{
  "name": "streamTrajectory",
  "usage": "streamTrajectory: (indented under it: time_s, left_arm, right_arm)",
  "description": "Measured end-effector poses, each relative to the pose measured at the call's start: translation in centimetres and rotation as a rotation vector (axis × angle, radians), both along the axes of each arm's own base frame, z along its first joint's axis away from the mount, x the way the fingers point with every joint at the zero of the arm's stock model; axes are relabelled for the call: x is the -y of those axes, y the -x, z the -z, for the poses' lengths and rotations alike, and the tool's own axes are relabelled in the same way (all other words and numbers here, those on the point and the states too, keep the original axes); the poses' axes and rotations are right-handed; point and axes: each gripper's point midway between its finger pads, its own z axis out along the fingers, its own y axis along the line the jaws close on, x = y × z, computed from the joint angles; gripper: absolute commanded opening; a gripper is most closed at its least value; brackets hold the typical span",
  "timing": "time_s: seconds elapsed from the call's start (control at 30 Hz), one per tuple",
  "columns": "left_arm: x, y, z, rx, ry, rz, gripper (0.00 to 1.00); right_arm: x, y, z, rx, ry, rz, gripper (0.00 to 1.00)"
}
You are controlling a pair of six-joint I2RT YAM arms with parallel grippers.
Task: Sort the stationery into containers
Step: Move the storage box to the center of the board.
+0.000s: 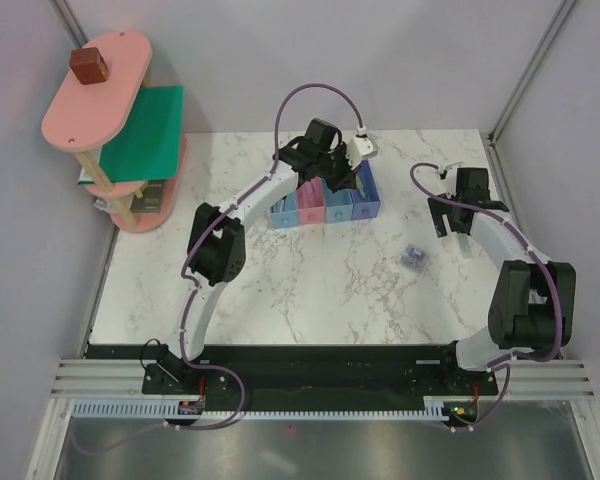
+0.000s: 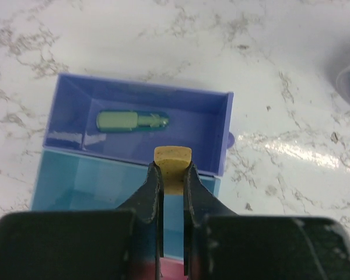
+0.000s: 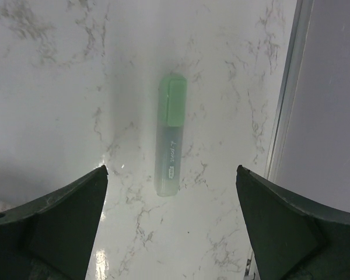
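One tan block (image 2: 172, 160) in left jaws, above purple bin (image 2: 64, 116) rim.

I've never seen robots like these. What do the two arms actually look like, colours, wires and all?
Both the left arm and the right arm are slim white tubes linked by chunky black joint housings. A thin purple cable loops along each. Each end effector, left and right, has two dark tapering fingers. No sleeves or readable markings show.

Four joined bins (image 1: 338, 211), one tan block (image 2: 172, 158), one mint-green piece (image 2: 128, 121), one green-capped highlighter (image 3: 169, 146), one purple-blue bundle (image 1: 413, 258), one brown cube (image 1: 88, 65).
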Motion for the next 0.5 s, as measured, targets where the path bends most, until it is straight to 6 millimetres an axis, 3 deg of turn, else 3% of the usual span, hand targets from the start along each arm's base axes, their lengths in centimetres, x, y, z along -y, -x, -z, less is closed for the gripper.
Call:
streamTrajectory:
  time_s: [0.17,0.3,0.4,0.5]
  left_arm:
    - [2.1,-1.1,-2.2,0.084,0.085,-0.001,0.02]
    - [3.4,-1.6,-2.8,0.131,0.125,0.008,0.02]
    - [4.5,-1.7,-1.6,0.140,0.121,0.012,0.02]
    - [5.5,-1.4,1.2,0.132,0.086,0.015,0.02]
  right_arm:
    - [2.0,1.1,2.1,-0.038,0.003,0.055,0.98]
    - [2.4,1.1,3.5,-0.064,0.002,0.068,0.98]
    - [2.4,1.0,4.1,-0.074,0.000,0.069,0.98]
    - [2.4,0.8,4.6,-0.077,-0.002,0.072,0.97]
